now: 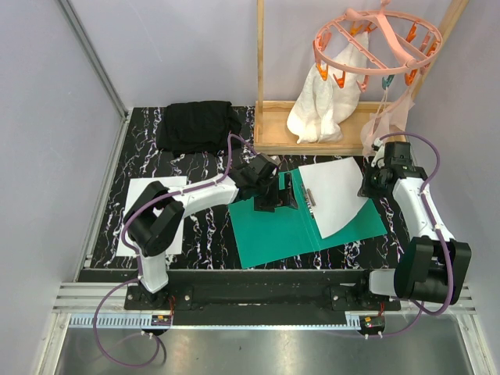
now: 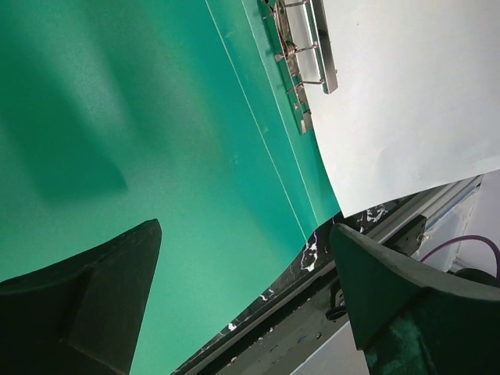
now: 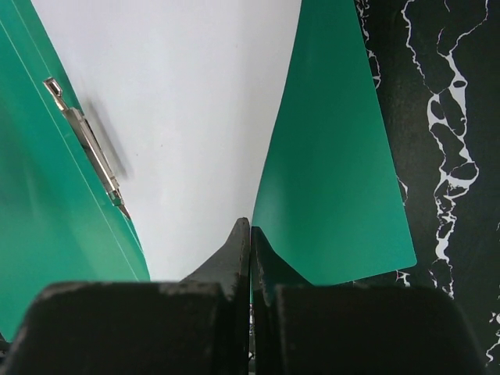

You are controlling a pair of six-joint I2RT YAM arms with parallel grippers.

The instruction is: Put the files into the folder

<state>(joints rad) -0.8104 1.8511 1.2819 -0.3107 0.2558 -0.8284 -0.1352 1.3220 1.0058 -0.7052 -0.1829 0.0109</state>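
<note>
**One sheet at the clip, one waiting**

I am on the first half of the job: seating the first sheet point(image 1: 336, 195) in the open folder point(image 1: 273, 234). My right jaws are closed tight, tips together. The sheet's outer edge appears to run in between them, so I judge I have it pinched there. From those jaws the sheet spreads away over the folder's right leaf and reaches the metal clip point(image 3: 86, 148) at the spine. Part of it looks lifted off the leaf rather than lying flat. My left jaws stand wide open with nothing in them. They hover over the folder's left leaf, with the clip just ahead of them.

The folder lies spread on the table point(image 1: 203, 234). Opened out, its long axis runs from one set of jaws across to the other, and its spine cuts across that line with a slight tilt. The first sheet's long edges seem to follow the spine, with its inner edge pointing at the clip.

As I judge it, that inner edge is already under the clip's raised bar. After that comes the second sheet point(image 1: 137, 191). It lies flat on the table well behind my left jaws, beside the elbow of my left arm point(image 1: 195, 199), with its long axis roughly parallel to the spine.
</note>
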